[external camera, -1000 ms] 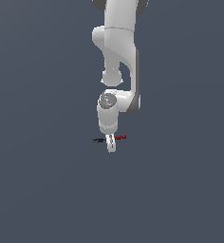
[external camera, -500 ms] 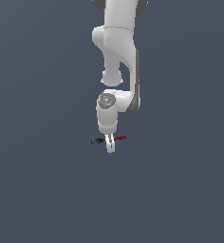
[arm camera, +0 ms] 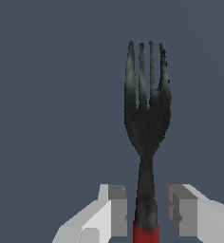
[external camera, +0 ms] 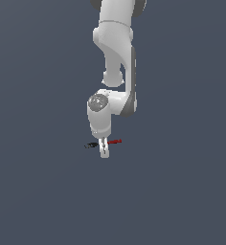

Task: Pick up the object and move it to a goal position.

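black-red fork [arm camera: 146,142] held between closed hand [arm camera: 146,213] fingers.

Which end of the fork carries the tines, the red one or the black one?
The black end carries the four tines; the red end is plain handle. The fork is held between the end effector fingers.

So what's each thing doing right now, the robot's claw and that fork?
fork: held flat, black prongs at one end, red handle at the other, lifted as far as I can tell.
gripper: closed, one finger on each side of the fork's neck, already gripping it.
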Controlling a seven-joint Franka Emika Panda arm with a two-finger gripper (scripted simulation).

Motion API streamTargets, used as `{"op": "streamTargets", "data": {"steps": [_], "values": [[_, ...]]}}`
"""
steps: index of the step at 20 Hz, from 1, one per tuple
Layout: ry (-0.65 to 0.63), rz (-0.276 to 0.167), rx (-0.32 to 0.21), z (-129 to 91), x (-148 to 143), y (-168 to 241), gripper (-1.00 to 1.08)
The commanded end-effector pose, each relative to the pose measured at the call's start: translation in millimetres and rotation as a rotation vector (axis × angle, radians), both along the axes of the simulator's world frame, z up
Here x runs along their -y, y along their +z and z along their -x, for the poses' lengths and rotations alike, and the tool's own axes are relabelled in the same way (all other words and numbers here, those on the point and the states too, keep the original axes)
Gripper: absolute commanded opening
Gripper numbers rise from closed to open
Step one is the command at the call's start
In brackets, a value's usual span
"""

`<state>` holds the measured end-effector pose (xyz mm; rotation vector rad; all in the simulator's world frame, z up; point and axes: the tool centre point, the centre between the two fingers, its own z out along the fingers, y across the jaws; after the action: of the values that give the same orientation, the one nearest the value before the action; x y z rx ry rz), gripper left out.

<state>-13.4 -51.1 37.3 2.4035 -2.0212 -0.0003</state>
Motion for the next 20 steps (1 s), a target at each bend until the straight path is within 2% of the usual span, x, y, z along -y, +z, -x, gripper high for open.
{"op": "streamTargets", "data": {"steps": [1,13,20], "values": [[0.000,0.001,0.000,-12.2,12.0,10.2,-1.00],[0.002,0.001,0.000,-75.5,69.7,58.5,-1.00],[0.003,0.000,0.001,-100.3,90.7,76.0,-1.00]]}}
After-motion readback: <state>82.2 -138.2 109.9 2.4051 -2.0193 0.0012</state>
